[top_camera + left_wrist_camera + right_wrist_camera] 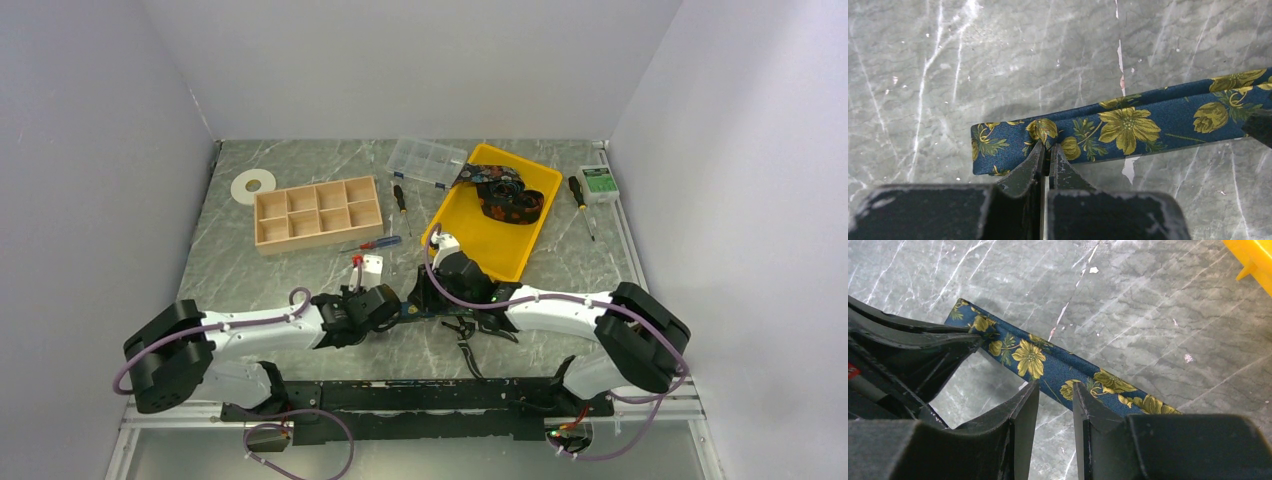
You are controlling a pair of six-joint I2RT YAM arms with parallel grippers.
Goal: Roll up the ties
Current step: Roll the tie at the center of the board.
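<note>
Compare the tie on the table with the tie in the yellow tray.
The table tie lies as a flat strip on the table; the tray tie sits looped in the yellow tray. The left gripper pinches the table tie, jaws shut; nothing touches the tray tie. The table tie is blue with yellow flowers; the tray tie looks darker. Both are patterned fabric.
</note>
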